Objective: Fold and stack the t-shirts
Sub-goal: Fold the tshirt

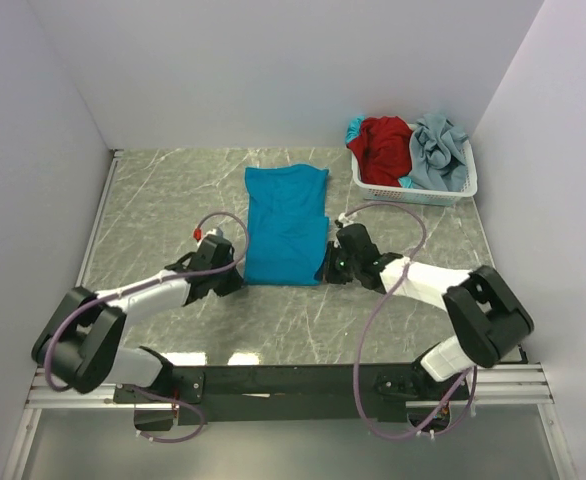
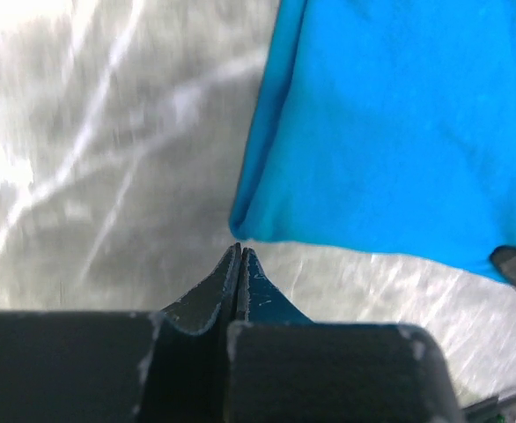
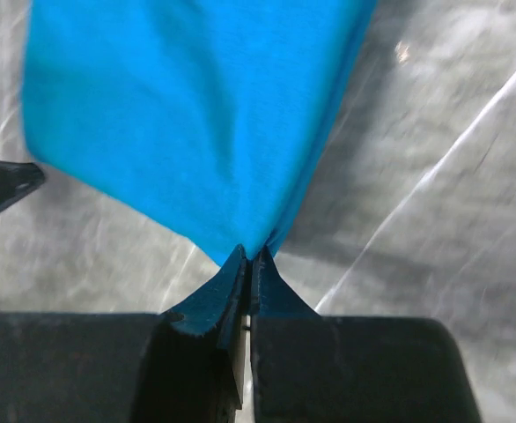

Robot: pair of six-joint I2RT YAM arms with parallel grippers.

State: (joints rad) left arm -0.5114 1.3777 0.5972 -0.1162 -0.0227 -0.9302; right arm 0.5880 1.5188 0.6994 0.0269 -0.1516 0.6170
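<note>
Table (image 1: pixel 153 200): grey marbled top with white walls on three sides; it carries everything below.
Teal-blue t-shirt (image 1: pixel 285 225): lies flat near the middle of the table as a tall, narrow, folded shape, its long side running from 12 to 6 o'clock in the top view. One gripper sits at each of its two near corners.
Basket (image 1: pixel 413 192): white lattice, at about 2 o'clock from the teal-blue t-shirt and well apart from it, against the far right wall.
Red t-shirt (image 1: pixel 385 145): crumpled in the basket's 9 o'clock half.
Grey-blue t-shirt (image 1: pixel 438 150): crumpled in the basket's 3 o'clock half, touching the red t-shirt.
Right gripper (image 3: pixel 249 257): at the shirt's 5 o'clock corner, clenched on the cloth; the corner is drawn to a point between the fingertips.
Left gripper (image 2: pixel 239 256): at the shirt's 7 o'clock corner, fingers pressed together with nothing between them; the cloth's rounded corner lies just beyond the tips, at their 12 o'clock.
</note>
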